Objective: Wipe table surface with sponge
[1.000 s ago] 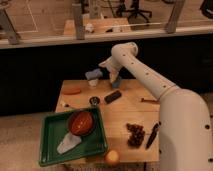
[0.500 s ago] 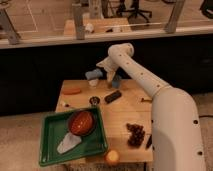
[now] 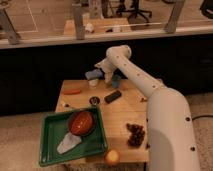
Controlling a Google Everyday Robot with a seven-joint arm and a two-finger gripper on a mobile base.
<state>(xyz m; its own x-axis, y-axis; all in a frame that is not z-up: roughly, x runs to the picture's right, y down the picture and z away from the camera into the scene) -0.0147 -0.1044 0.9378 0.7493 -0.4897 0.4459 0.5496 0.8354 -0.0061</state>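
Note:
The sponge (image 3: 92,75), a small pale grey-blue block, sits on a white object at the far edge of the light wooden table surface (image 3: 120,114). My gripper (image 3: 103,69) hangs just above and to the right of the sponge, at the end of the white arm that reaches in from the lower right. It is open, and nothing shows between its fingers. I cannot tell whether it touches the sponge.
A dark blue cup (image 3: 116,80) stands right of the gripper, under the arm. A black bar (image 3: 112,96), a small dark round thing (image 3: 94,100) and an orange piece (image 3: 71,91) lie mid-table. A green tray (image 3: 50,150) holds a red bowl (image 3: 81,122) and a white cloth (image 3: 67,143). Dark grapes (image 3: 135,134) and an orange fruit (image 3: 112,157) lie near the front.
The gripper has shifted slightly left, closer to the sponge. The sponge and the other objects have stayed where they were.

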